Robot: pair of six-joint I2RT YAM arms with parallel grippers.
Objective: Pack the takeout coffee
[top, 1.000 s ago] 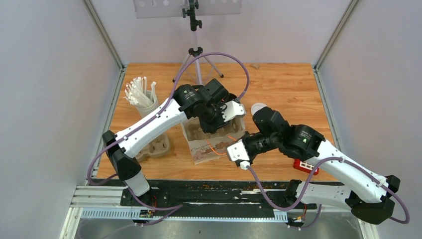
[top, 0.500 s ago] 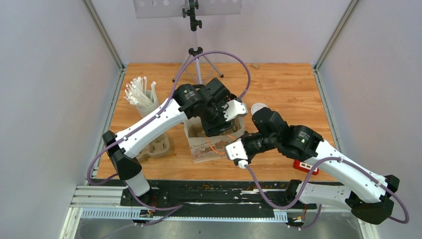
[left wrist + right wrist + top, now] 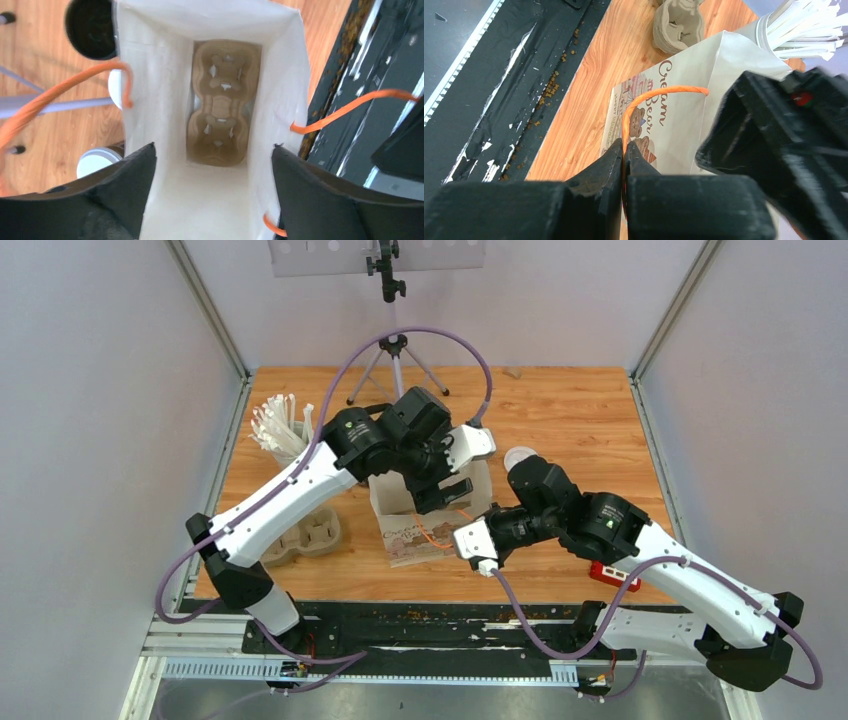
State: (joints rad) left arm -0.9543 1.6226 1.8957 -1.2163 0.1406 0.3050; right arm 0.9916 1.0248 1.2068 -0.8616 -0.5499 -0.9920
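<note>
The left end effector (image 3: 212,156) has just lifted out of the paper bag (image 3: 167,210) w/ fingers (image 3: 125,190) spread, leaving the pulp tray (image 3: 222,105) on its bottom, and the right end effector (image 3: 624,150) pinches the orange handle (image 3: 659,92), so prob. the coffee cups (image 3: 97,160), on the bench (image 3: 50,125) just beside the bag, go in next.

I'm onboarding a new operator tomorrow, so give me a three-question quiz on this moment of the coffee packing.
1. True or false: the brown carrier tray lies at the bottom of the paper bag.
2. What does the right end effector pinch? A) a straw B) the bag's orange handle C) a lid
3. Fill in: the left end effector hovers over the bag's mouth with its jaws ____.
Key: 1 true; 2 B; 3 open.
</note>
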